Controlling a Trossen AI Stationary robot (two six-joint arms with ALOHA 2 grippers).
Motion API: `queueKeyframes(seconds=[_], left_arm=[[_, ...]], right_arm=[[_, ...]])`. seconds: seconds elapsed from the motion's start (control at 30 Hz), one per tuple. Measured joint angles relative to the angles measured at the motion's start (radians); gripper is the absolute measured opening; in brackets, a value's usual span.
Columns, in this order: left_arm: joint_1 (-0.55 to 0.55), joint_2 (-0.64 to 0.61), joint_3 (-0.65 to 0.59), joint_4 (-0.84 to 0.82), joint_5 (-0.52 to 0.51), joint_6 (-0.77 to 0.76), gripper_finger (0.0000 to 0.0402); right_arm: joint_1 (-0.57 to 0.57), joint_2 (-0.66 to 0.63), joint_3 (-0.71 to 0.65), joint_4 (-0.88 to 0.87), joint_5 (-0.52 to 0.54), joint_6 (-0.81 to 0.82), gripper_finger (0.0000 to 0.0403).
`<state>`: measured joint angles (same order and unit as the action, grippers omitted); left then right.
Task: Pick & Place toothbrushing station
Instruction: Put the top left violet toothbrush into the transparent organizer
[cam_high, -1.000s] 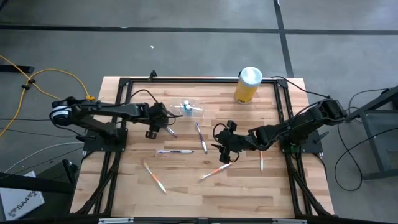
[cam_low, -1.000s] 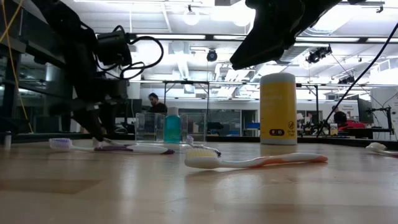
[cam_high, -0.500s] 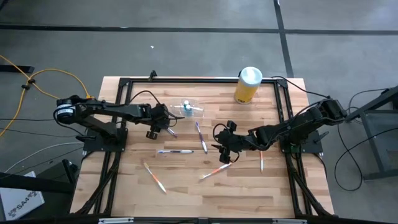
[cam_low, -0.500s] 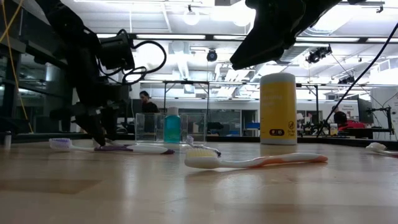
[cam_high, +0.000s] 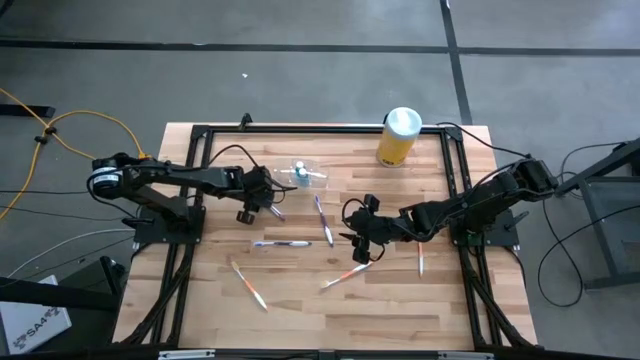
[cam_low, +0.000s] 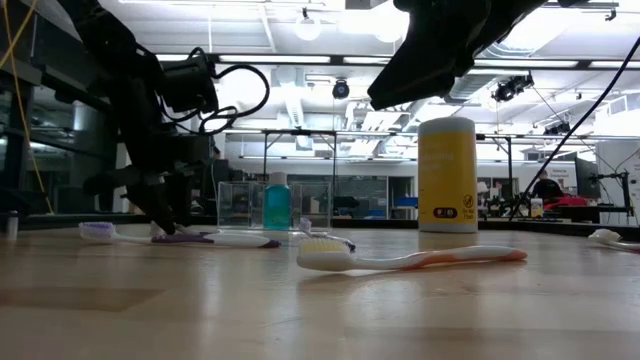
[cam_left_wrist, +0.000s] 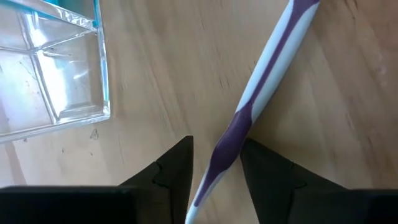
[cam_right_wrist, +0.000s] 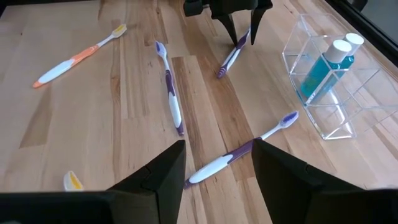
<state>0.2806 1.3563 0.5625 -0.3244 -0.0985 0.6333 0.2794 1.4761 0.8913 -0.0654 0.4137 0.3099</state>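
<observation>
Yellow canister (cam_high: 399, 137) upright at table (cam_high: 300, 310) far edge; toothbrushes scattered

In the high view, bare surface (cam_high: 420, 300) lies open along the bottom and lower right. At centre, scattered toothbrushes (cam_high: 322, 218), the clear holder (cam_high: 300, 174) and both hands crowd the way; the yellow canister (cam_high: 399, 136) blocks the upper right.

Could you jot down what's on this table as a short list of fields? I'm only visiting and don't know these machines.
Table: wooden top
Clear holder: holds two blue bottles
Yellow canister: at the far edge
Toothbrushes: several lie loose; one purple toothbrush between the left end effector's fingers
Left end effector: down at the table, fingers astride that brush
Right end effector: open, above the middle
</observation>
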Motion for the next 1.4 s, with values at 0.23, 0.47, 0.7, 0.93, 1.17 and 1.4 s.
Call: queueKeyframes(seconds=[0.23,0.47,0.7,0.93,1.17,1.4], left_arm=[[-0.001,0.015,0.0,0.001,0.015,-0.005,0.007],[-0.009,0.059,0.0,0.027,0.018,-0.005,0.0041],[-0.044,0.058,0.0,0.031,0.006,-0.006,0.0009],[-0.048,0.058,0.0,0.033,0.009,-0.01,0.0006],[-0.059,0.042,0.011,0.026,0.015,-0.019,0.0004],[-0.104,0.013,0.074,0.013,0.034,-0.024,0.0003]], right_arm=[[0.004,0.0,0.0,0.003,-0.005,0.0,0.0175],[0.01,0.0,0.0,0.003,-0.005,0.001,0.0175],[0.01,0.0,0.0,0.003,-0.005,0.003,0.0175],[0.01,0.0,0.0,0.003,-0.005,0.003,0.0175],[0.01,0.0,0.0,0.003,-0.006,0.003,0.0175],[0.01,0.0,0.0,0.003,-0.006,0.003,0.0175]])
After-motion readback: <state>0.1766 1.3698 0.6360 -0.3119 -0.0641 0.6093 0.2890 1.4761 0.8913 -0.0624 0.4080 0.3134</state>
